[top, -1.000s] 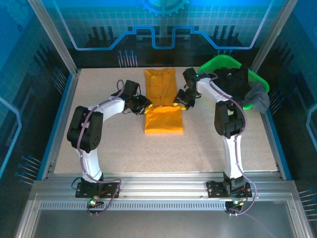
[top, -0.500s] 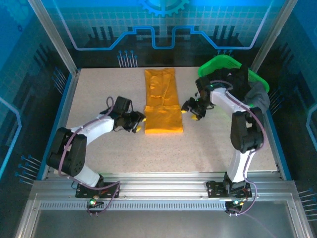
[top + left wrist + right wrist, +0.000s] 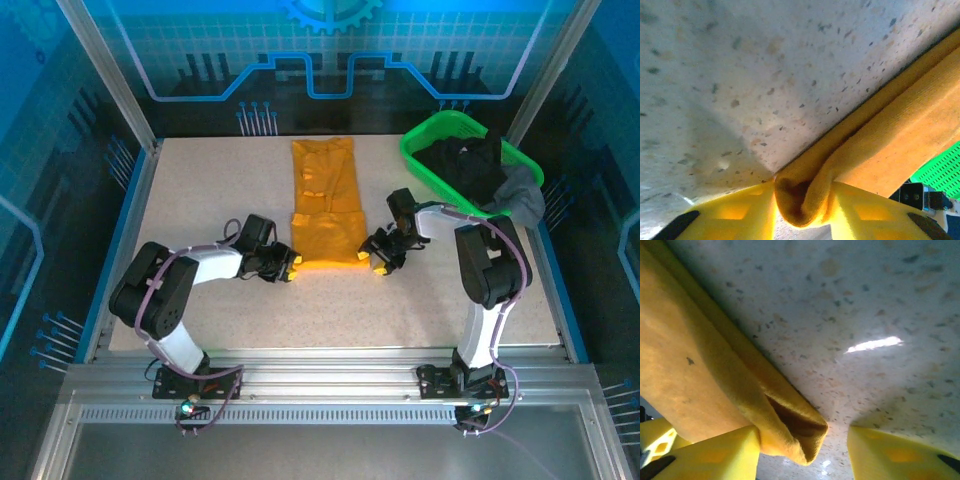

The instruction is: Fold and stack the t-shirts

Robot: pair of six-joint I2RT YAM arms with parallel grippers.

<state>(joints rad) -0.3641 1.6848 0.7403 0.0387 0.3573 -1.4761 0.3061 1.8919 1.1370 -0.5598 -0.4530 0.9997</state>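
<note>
Both arms had drawn back toward their bases since the earlier frame: from beside the middle of the cloth, the left gripper (image 3: 285, 268) and the right gripper (image 3: 378, 258) had come down to the near corners of the plain orange-yellow t-shirt of thin soft cloth (image 3: 325, 205).

That t-shirt lay in the middle of the speckled pale table (image 3: 430, 300), narrowed into a long strip running away from the arms, with its near part doubled over on itself. In the left wrist view the yellow fingers (image 3: 740, 212) were clamped on a bunched fold at the near-left corner. In the right wrist view the jaws stood apart: one finger (image 3: 715, 455) touched the rolled near-right corner, while the other (image 3: 890, 455) stood clear of it over bare table, so nothing was gripped on that side.

Judged from this, the lengthwise folds were done and the crosswise fold was under way, with the far part of the strip still lying flat. No stack had been started. The bright green plastic basket (image 3: 418, 158) at the far right held dark garments (image 3: 470, 165), so more folding probably remained.
</note>
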